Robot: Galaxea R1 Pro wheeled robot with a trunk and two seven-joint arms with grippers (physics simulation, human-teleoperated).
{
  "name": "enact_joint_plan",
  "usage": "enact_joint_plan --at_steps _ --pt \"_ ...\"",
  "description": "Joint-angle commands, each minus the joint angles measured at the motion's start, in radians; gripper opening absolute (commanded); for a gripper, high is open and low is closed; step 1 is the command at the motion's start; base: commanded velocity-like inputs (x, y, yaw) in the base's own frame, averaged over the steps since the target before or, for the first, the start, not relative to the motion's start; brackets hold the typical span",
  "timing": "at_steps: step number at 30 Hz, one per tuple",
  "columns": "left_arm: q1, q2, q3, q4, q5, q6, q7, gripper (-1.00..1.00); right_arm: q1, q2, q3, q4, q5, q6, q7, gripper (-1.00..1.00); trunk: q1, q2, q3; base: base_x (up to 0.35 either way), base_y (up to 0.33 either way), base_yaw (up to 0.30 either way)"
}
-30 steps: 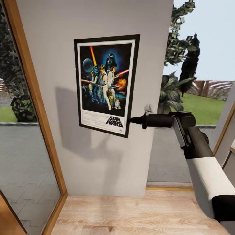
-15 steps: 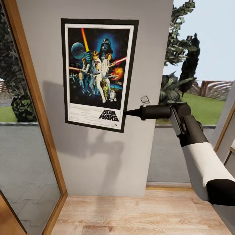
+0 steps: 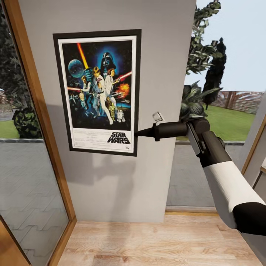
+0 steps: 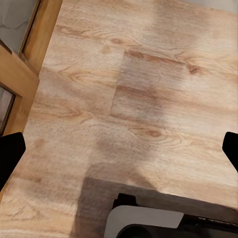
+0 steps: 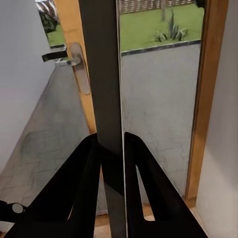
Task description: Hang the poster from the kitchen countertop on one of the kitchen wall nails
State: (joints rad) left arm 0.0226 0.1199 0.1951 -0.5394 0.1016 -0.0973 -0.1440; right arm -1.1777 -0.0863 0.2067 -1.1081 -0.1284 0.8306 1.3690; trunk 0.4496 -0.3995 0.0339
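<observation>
Now the right gripper [image 3: 137, 133] holds the poster [image 3: 99, 92] in the air in front of the grey wall [image 3: 162, 92].

Upper left of centre in the head view, the poster stands upright, slightly tilted, its black frame and white border around colourful figures on dark blue; black letters near its lower right read "STAR WARS", and the fine print beside them is too small to read. The right gripper reaches in from the right of the frame and meets the poster's right edge near the lower corner. In the right wrist view, its two dark fingers [image 5: 144, 183] are clenched on the poster's thin edge [image 5: 105, 99], seen end-on. The left gripper [image 4: 119, 148] hangs over the wooden floor [image 4: 148, 74], its fingertips [image 4: 10, 153] spread wide at opposite edges of that frame, grasping nothing.
</observation>
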Motion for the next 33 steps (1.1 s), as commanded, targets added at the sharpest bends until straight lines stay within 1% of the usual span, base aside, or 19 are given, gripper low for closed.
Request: enact_joint_plan --at_steps 1,11,20,28,33 --pt "0.000 0.000 0.003 -0.001 0.010 0.001 -0.008 1.00 0.000 -0.001 0.002 0.000 -0.008 0.012 0.001 -1.00 0.000 -0.001 0.000 0.000 0.000 0.000" --pt "0.000 0.000 0.003 -0.001 0.010 0.001 -0.008 1.00 0.000 -0.004 -0.001 -0.001 -0.008 0.012 0.001 -1.00 0.000 -0.001 0.000 0.031 0.000 0.000" --pt "0.000 0.000 0.003 -0.001 0.010 0.001 -0.008 1.00 0.000 -0.004 -0.001 -0.011 -0.008 0.012 0.001 -1.00 0.000 -0.001 0.000 0.258 0.000 0.000" --pt "0.000 0.000 0.003 -0.001 0.010 0.001 -0.008 1.00 0.000 -0.004 -0.001 -0.016 -0.008 0.012 0.000 -1.00 0.000 -0.001 0.000 0.103 0.000 0.000" --pt "0.001 0.000 0.003 -0.001 0.010 0.001 -0.009 1.00 0.000 -0.004 -0.001 -0.016 -0.008 0.012 -0.001 -1.00 0.000 -0.001 0.000 0.250 0.000 0.000"
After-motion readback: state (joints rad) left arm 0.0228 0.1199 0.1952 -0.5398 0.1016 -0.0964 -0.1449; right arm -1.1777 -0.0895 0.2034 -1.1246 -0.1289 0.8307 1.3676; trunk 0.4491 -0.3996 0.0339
